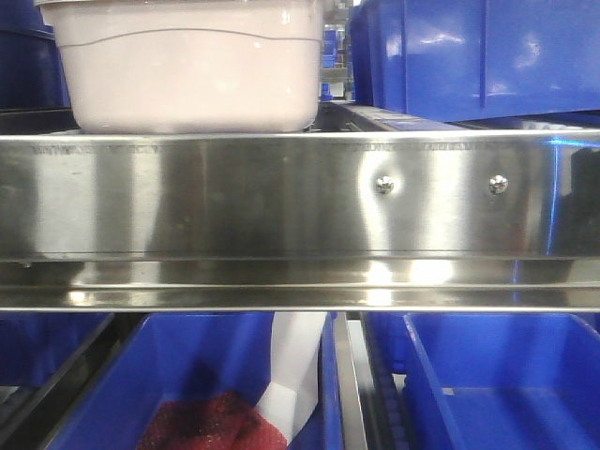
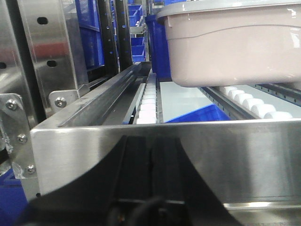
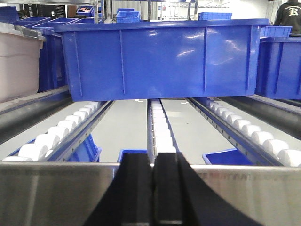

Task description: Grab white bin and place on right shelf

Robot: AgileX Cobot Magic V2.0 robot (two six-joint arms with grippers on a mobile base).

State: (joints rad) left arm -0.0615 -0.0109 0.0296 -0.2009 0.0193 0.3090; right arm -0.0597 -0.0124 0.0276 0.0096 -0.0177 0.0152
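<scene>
Here the glossy, round-cornered white bin (image 1: 187, 66) sits on the brushed-steel right shelf (image 1: 281, 202), left of blue bins (image 1: 478, 56). Both black tools, left (image 2: 151, 179) and right (image 3: 153, 188), sit level at the rail, fingers pressed together.

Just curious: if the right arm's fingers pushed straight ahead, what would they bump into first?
Probably the steel front rail right before the shut fingers; if they clear it, the big blue bin on the rollers. Depth is unclear.

White bin (image 1: 187, 66) top cropped; its pale lid shows.
</scene>
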